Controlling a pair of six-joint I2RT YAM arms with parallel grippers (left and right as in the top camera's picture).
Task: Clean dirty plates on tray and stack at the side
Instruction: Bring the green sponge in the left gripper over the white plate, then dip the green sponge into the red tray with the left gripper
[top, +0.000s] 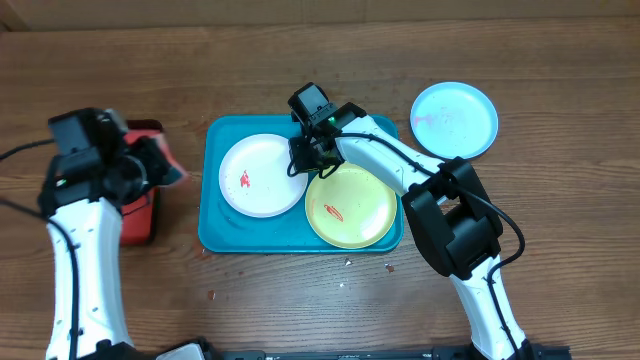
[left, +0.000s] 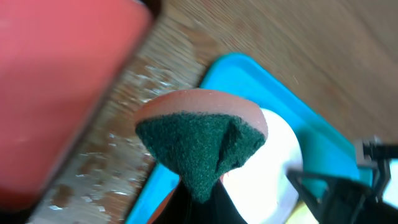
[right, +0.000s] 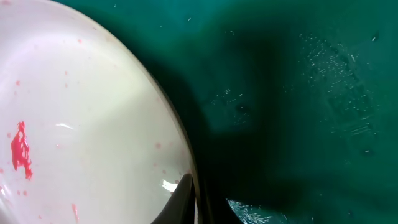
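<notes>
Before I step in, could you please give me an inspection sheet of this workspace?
Surface: wooden table, crumbs scattered on it.
Job's things: white plate and yellow-green plate, both red-smeared, on the teal tray; light blue plate on the table beside it.
Clutter: red tray by the left arm.
Hands: left hand holds a green-faced sponge; right hand at the white plate's rim, grip unclear.
Cables: black cables along both arms.
Surroundings: nothing seen.
</notes>
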